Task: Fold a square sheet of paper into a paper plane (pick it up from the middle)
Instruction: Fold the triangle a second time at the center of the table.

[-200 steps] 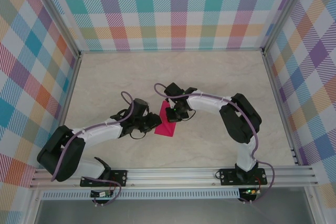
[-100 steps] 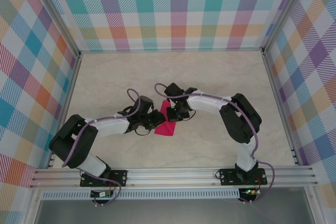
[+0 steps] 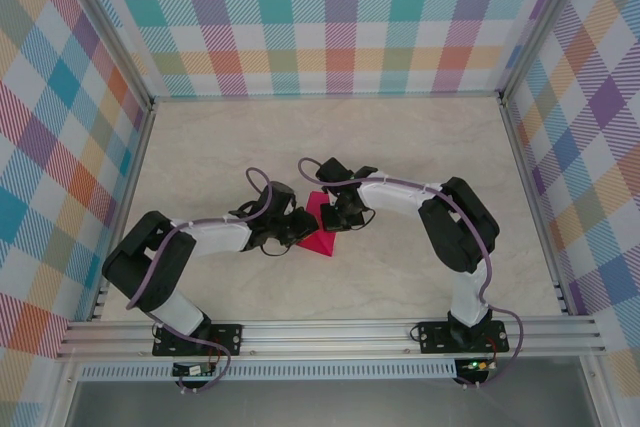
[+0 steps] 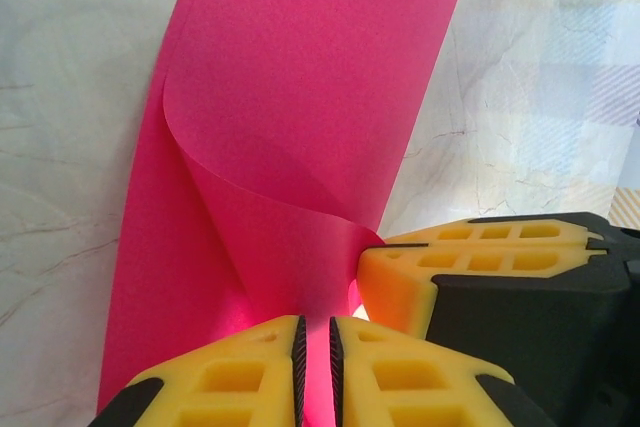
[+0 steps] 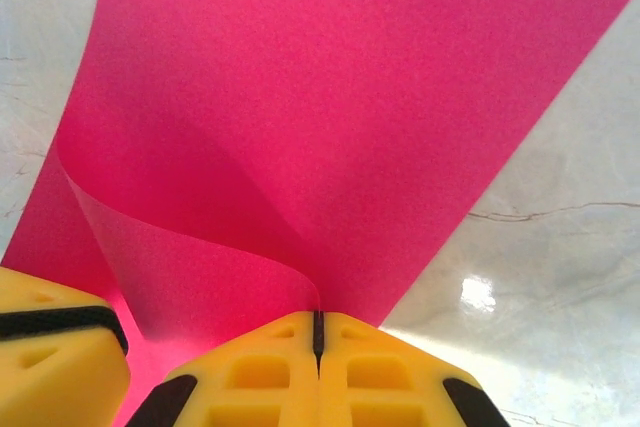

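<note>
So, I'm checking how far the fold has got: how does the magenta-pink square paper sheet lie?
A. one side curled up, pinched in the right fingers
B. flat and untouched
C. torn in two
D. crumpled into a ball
A: the magenta-pink square paper sheet curls up off the table into the right gripper, whose fingers are shut on it.

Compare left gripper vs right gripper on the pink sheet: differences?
Left gripper jaws leave a thin slit with pink inside; right gripper jaws are pressed flush, pinching the square sheet of paper. Left gripper sits at the sheet's left, right gripper at its right. Both meet at the curled-up part.
</note>
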Robot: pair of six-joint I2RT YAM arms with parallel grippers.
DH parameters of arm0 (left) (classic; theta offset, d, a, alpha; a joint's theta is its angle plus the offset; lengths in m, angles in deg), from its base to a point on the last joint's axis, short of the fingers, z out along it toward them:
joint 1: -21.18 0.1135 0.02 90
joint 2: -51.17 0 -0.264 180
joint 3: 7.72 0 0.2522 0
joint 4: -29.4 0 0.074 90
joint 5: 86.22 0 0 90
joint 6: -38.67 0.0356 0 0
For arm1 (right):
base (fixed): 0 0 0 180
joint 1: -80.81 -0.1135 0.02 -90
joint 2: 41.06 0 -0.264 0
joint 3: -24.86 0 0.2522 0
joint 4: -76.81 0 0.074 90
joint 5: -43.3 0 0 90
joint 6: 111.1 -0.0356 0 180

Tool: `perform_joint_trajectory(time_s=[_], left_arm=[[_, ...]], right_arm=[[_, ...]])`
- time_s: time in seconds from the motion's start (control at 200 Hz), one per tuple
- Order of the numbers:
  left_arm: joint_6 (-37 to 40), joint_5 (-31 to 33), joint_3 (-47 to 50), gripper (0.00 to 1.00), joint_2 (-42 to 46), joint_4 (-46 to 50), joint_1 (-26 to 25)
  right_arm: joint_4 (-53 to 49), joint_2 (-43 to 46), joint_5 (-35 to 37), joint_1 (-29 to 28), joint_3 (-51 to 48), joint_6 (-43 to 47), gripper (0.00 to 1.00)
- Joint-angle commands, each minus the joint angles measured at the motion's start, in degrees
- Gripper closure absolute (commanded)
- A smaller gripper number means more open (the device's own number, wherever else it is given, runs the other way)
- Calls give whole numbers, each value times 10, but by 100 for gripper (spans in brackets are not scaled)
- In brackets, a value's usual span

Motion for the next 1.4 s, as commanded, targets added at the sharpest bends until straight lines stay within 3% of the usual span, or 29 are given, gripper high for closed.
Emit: perform_joint_trajectory(time_s=[0.0,0.22,1.395], left_arm=[[-2,-10,-13,84,1,-17,-2],[-1,4,6,84,31,-27,-2],[-1,4,-1,87,-39,-22,-3]], right_arm=[[-10,16,-7,4,-7,-4,100],[-9,13,-17,4,-7,-4,100],[-5,6,-25,8,-6,2,100]])
